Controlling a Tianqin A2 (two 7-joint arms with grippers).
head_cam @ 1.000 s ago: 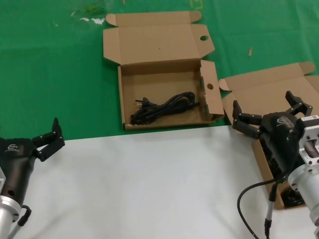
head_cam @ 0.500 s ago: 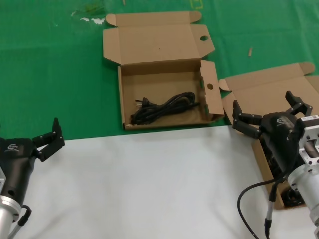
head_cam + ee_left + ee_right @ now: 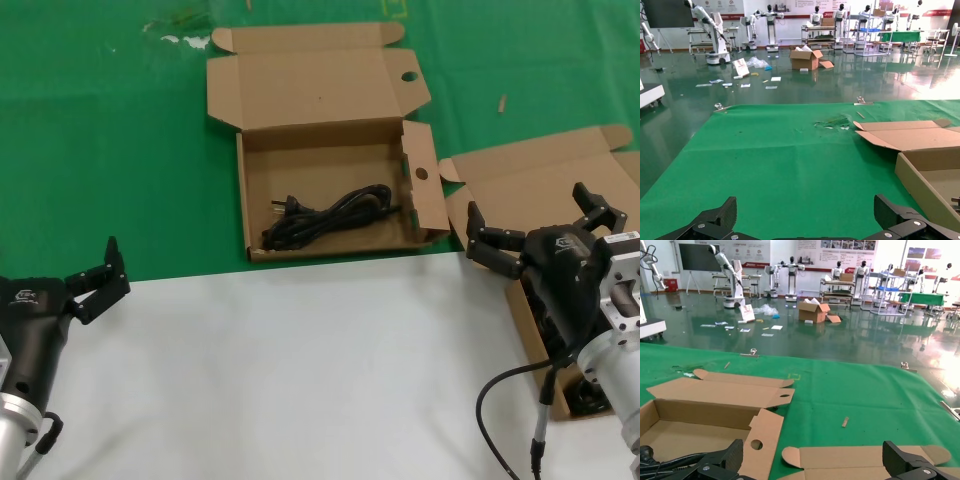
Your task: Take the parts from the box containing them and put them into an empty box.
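No change was visible between frames: both arms, both boxes and the power cord kept their earlier positions.

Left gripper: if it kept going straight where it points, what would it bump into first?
Probably nothing soon. The open left gripper points out over bare green cloth; the brown cardboard box with punched round holes lies off to one side, though depth is unclear.

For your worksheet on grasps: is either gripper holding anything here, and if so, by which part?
Nothing is held. The left gripper and the right gripper are both open and empty.
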